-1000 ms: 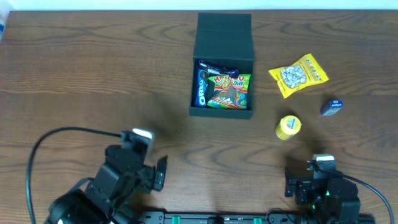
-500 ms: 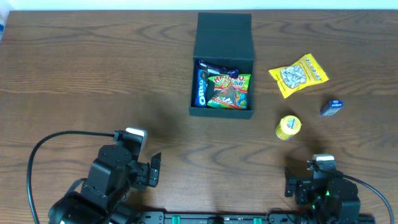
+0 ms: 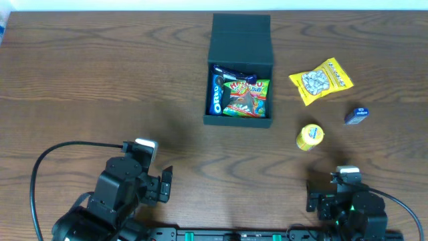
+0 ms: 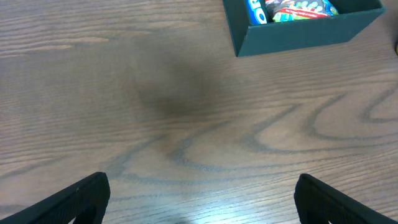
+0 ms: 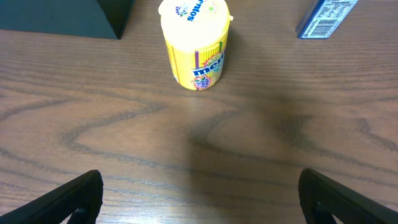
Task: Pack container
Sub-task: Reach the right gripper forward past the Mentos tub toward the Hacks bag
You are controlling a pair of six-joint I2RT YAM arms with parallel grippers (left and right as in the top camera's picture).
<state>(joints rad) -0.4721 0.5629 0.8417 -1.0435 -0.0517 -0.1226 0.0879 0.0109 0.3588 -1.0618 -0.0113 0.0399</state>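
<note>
Container lid only overhead, yellow tub label only at right wrist; left end effector and right end effector agape.

Left gripper — jaws spread wide, fingertips at the lower frame corners, over the wood-grain table. Container at upper right, well apart — snack packets inside.

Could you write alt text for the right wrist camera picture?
A yellow candy tub stands on a wooden table ahead of the right end effector, whose two dark fingers are open and empty at the bottom corners. A corner of the dark teal container shows top left, a small blue packet top right.
</note>
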